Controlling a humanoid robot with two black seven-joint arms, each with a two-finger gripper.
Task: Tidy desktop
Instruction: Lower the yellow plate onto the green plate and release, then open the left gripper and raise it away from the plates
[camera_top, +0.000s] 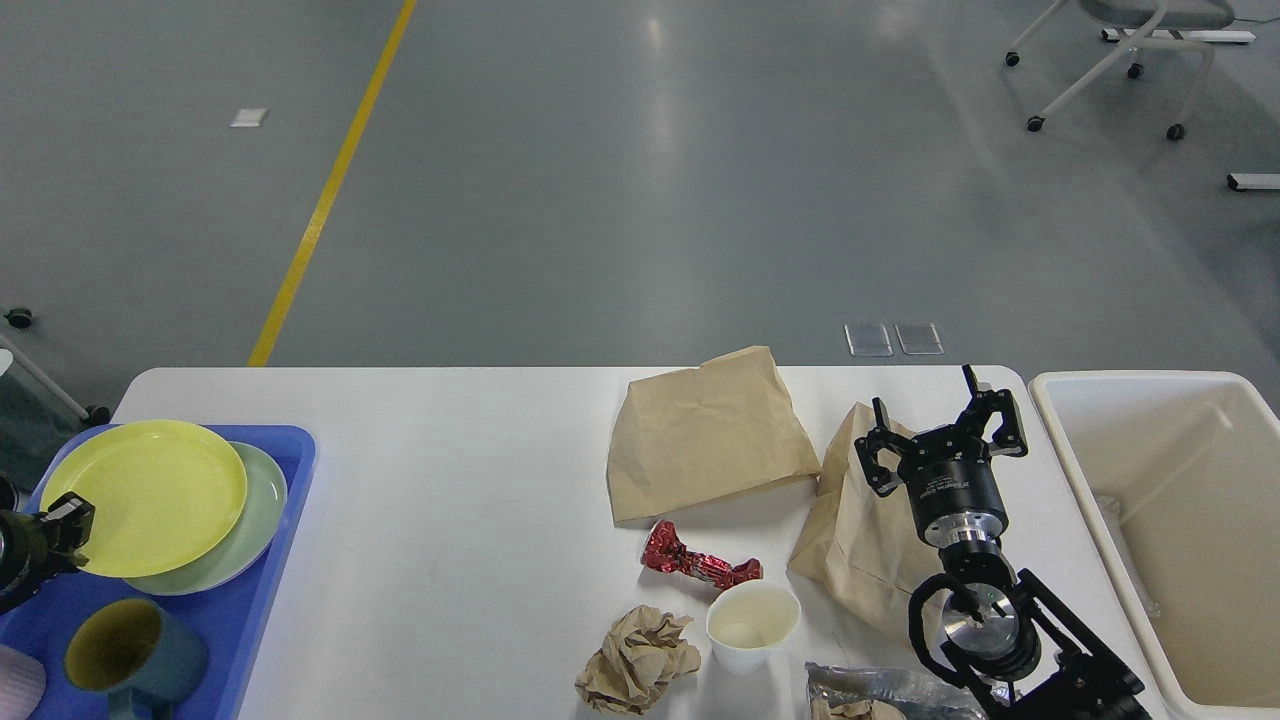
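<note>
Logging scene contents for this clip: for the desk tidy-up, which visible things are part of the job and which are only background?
Part of the job:
desktop
two paper bags
red wrapper
crumpled paper
paper cup
cream bin
blue tray
right gripper, open

Background:
office chair
yellow floor line

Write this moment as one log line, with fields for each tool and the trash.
right tool: open, over second paper bag | left tool: state unclear, at yellow plate | trash on desktop: larger bag, red wrapper, paper cup, crumpled paper
</note>
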